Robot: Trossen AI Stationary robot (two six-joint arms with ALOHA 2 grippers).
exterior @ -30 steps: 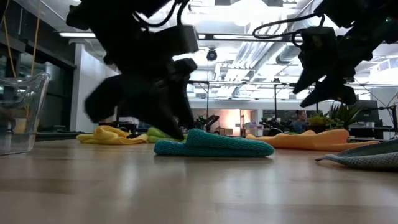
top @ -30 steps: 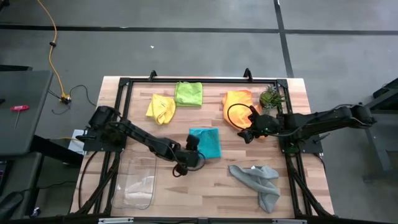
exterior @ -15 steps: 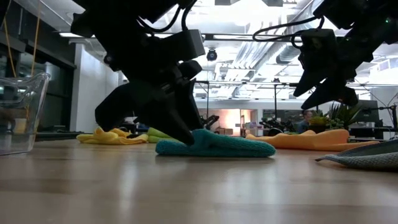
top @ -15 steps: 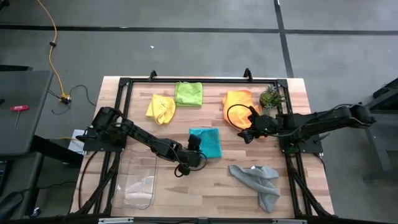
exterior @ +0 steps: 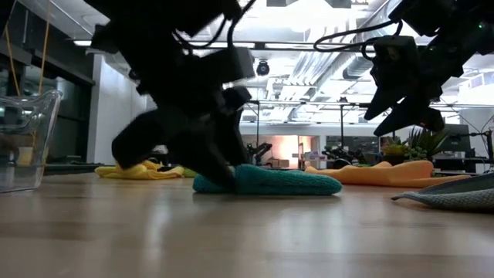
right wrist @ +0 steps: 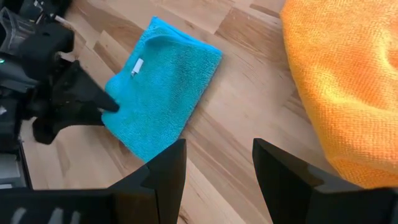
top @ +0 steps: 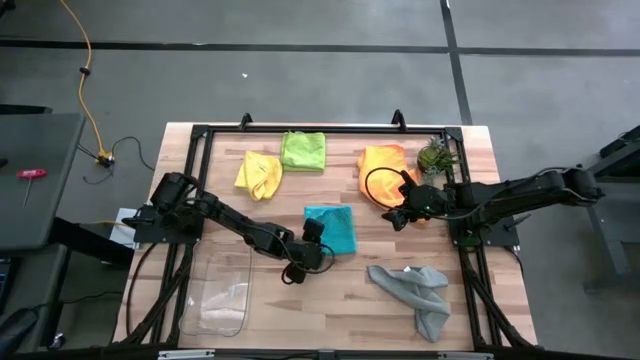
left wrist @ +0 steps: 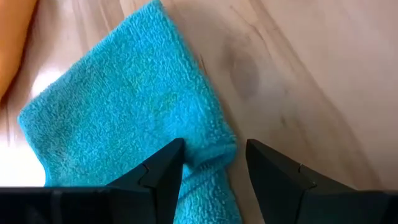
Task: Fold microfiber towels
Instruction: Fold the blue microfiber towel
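teal towel (top: 332, 229): folded flat rectangle, mid-table | left gripper (left wrist: 214, 163): fingers apart, straddling the towel's bunched corner at its near edge | right gripper (top: 396, 218): fingers apart, empty, above orange towel (top: 382, 167)

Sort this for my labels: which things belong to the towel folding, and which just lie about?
Job: teal towel, yellow towel, green towel, orange towel, grey towel, left gripper at the teal towel's edge.
Lying about: tray, plant.
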